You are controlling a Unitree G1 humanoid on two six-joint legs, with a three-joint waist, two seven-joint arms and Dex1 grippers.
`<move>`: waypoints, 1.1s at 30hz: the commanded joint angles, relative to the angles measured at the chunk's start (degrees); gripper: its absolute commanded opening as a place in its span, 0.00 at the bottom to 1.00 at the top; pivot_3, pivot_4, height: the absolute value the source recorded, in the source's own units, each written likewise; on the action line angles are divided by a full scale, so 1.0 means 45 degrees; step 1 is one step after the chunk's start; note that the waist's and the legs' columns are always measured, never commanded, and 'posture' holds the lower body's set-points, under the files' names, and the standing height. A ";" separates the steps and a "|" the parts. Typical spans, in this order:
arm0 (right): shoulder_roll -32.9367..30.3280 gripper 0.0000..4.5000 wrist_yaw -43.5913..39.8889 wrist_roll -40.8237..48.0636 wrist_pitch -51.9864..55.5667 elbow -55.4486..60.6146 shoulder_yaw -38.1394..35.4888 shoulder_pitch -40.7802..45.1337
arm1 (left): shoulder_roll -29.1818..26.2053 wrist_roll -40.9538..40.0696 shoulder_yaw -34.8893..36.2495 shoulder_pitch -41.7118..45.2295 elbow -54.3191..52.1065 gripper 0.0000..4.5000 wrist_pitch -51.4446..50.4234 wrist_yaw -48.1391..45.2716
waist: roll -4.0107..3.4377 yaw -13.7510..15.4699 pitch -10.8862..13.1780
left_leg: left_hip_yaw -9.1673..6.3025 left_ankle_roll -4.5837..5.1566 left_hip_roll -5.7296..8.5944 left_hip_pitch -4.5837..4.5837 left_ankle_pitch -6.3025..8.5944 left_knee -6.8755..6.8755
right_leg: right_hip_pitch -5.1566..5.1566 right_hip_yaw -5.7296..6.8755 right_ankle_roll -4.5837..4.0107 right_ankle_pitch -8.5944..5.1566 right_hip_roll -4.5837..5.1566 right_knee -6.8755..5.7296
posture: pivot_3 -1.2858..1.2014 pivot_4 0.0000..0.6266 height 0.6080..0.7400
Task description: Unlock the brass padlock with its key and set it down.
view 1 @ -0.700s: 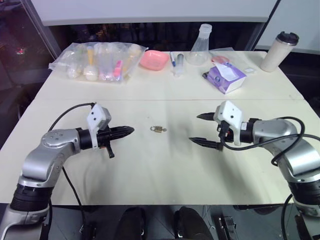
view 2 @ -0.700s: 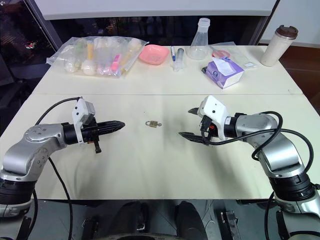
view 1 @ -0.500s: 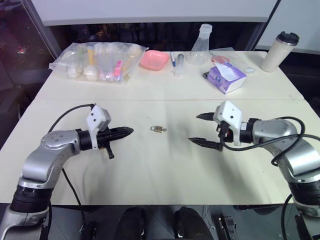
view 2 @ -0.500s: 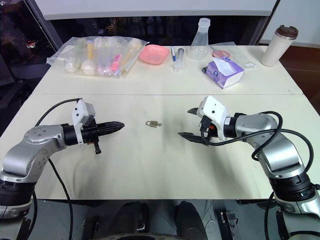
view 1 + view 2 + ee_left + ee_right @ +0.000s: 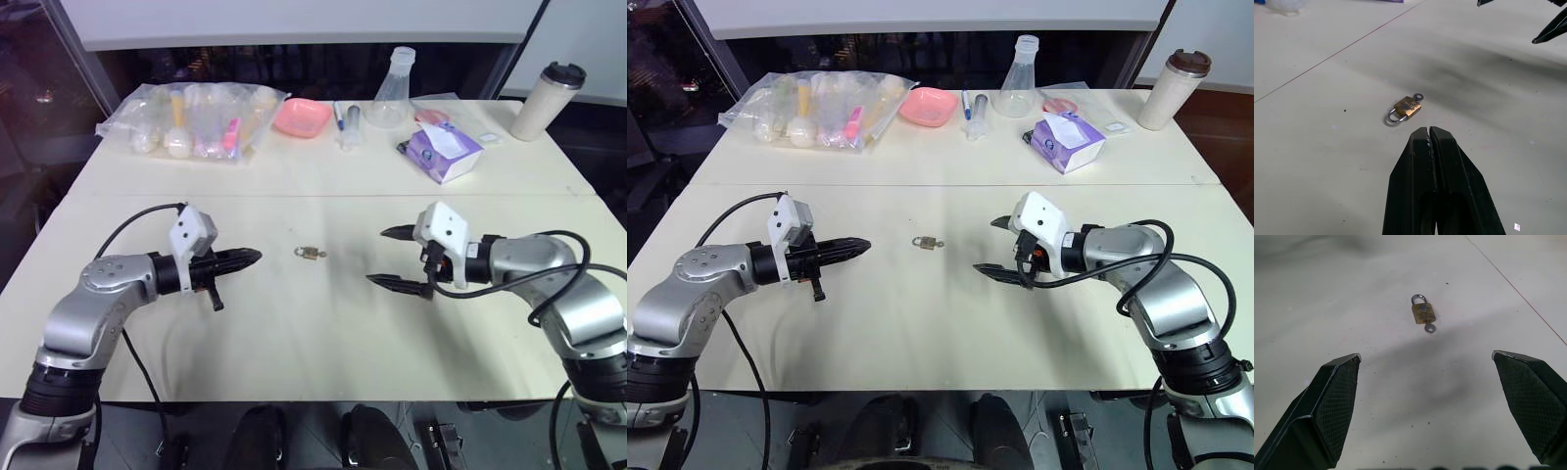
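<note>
The padlock lies on the surface between the left hand and the right hand, touching neither. Along the far edge, from left to right, sit a bag, a dish, a flask, a box and a cup.

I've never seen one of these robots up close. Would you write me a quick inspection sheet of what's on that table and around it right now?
Surface: pale table, a seam line running across it.
Job's things: brass padlock lying flat mid-table, key in its base, nothing touching it.
Clutter: along the far edge, plastic bag of items, pink dish, glass flask, purple box, lidded cup.
Grippers: left gripper jaws shut, empty; right gripper jaws wide open, empty; both point at the padlock.
Cables: black cable looping off the left arm, more on the right.
Surroundings: dark floor; white panel and dark glass beyond the far edge.
</note>
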State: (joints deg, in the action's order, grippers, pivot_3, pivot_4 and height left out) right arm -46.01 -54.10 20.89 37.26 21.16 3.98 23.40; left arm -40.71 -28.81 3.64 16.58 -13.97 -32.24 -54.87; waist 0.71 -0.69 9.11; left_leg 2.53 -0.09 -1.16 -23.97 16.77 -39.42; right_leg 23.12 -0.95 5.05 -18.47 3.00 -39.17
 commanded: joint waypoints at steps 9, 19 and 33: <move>0.0457 0.99 0.0210 -0.0347 -0.0627 -0.0451 0.0358 0.0752 | -0.0228 -0.0020 0.0152 0.0103 -0.0303 0.00 0.0104 -0.0006 | 0.0000 -0.0007 0.0000 | 0.0000 0.0000 0.0000 0.0000 0.0000 0.0000 | 0.0000 0.0001 0.0000 0.0000 -0.0001 0.0000 | 0.52 0.24 0.81; 0.2487 0.99 -0.0554 -0.1688 -0.2532 -0.4272 0.2392 0.3123 | -0.0379 0.0794 -0.0202 0.0325 0.0060 0.00 0.0654 0.0026 | -0.0001 -0.0021 0.0001 | 0.0012 -0.0003 -0.0001 -0.0004 -0.0002 0.0001 | 0.0022 -0.0002 0.0000 0.0000 -0.0012 -0.0012 | 0.52 0.24 0.81; 0.2355 1.00 -0.1073 -0.2192 -0.2853 -0.3846 0.2269 0.3015 | 0.0433 0.2898 -0.2706 0.3746 0.5710 0.93 0.4635 -0.3212 | -0.0001 -0.0002 0.0001 | 0.0018 -0.0007 0.0017 -0.0014 -0.0007 -0.0004 | 0.0033 0.0013 0.0001 0.0001 -0.0007 -0.0018 | 0.52 0.24 0.81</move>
State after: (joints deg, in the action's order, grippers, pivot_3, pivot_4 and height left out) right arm -34.95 -58.80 10.85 24.63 1.18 15.47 36.76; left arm -38.01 -17.75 -7.84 31.51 8.06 -15.78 -65.80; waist 0.70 -0.70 9.11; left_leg 2.63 -0.12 -1.08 -24.03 16.74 -39.45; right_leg 23.27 -0.87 5.05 -18.47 2.95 -39.25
